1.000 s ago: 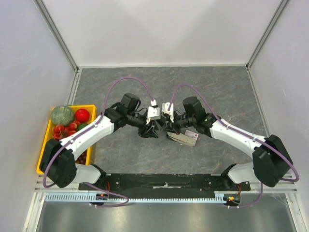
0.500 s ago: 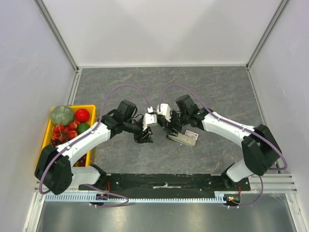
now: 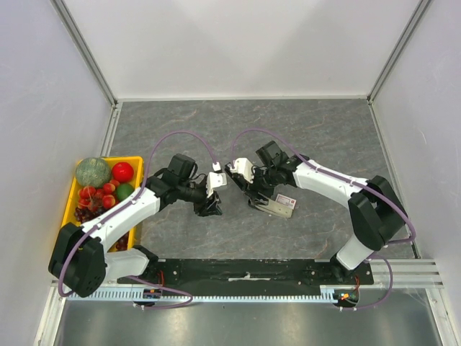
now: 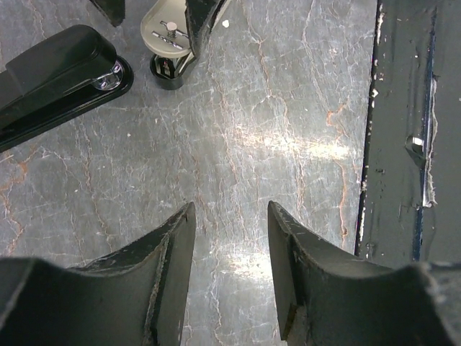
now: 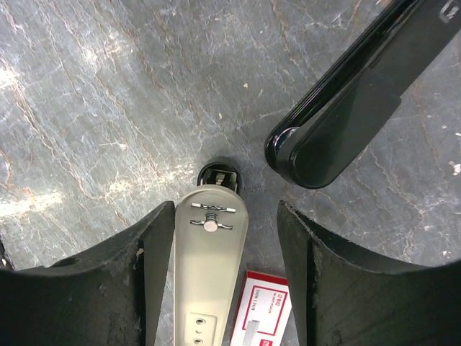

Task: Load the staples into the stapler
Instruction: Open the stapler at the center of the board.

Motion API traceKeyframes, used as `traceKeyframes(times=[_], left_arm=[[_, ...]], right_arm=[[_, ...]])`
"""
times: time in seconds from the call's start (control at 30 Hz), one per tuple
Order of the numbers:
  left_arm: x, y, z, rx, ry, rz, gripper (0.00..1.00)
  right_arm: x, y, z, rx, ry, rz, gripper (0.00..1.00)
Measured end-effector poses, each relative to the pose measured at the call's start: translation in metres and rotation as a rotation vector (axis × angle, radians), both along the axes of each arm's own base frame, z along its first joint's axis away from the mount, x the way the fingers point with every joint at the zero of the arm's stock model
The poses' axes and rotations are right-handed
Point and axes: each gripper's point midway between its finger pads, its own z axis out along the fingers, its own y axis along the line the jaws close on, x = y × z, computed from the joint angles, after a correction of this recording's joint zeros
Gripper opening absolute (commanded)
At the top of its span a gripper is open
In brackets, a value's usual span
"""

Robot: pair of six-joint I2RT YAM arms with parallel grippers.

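A beige metal stapler [image 5: 207, 267] with a black tip lies flat on the table, also in the top view [image 3: 272, 207] and the left wrist view [image 4: 167, 32]. My right gripper [image 5: 225, 209] [image 3: 243, 189] is open and straddles its tip, the left finger close against its edge with a gap on the right. The staples, a small white box with red print [image 5: 263, 313] [image 3: 286, 200], lie beside the stapler. A black stapler [image 5: 353, 94] [image 4: 54, 76] lies just beyond. My left gripper [image 4: 230, 209] [image 3: 211, 205] is open over bare table, nothing between its fingers.
A yellow tray [image 3: 68, 209] of fruit and vegetables stands at the left edge. The black base rail [image 3: 245, 270] [image 4: 400, 144] runs along the near edge, close to the left gripper. White walls enclose the grey marbled table on three sides.
The right gripper has gone from shut to open and shifted slightly right. The left gripper has drawn back left and nearer, away from the staplers, its opening unchanged.
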Motion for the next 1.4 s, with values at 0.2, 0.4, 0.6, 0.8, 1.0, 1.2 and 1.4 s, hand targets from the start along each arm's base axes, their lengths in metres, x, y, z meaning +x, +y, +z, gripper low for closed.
traceKeyframes(times=[0.2,0.4,0.6,0.8,1.0,1.2,1.4], left_arm=[[0.000,0.001,-0.002,0.002,0.003,0.001,0.51],[0.000,0.001,-0.002,0.001,0.001,0.002,0.51],[0.001,0.001,-0.001,-0.002,-0.002,0.003,0.51],[0.004,-0.002,0.002,-0.018,-0.019,-0.001,0.52],[0.015,-0.009,0.001,-0.037,-0.037,0.006,0.56],[0.027,-0.025,0.007,-0.088,0.001,0.000,0.60],[0.031,-0.044,0.037,-0.200,0.007,-0.052,0.59]], right_arm=[[-0.003,-0.005,-0.020,-0.077,0.078,0.006,0.58],[-0.011,-0.015,-0.033,-0.138,0.120,0.008,0.39],[-0.012,-0.019,-0.032,-0.161,0.125,0.018,0.00],[-0.021,-0.012,-0.022,-0.111,0.150,0.055,0.00],[-0.028,0.009,0.033,0.072,0.104,0.095,0.00],[-0.031,0.032,0.073,0.251,0.087,0.113,0.00],[-0.031,0.044,0.094,0.350,0.096,0.107,0.00]])
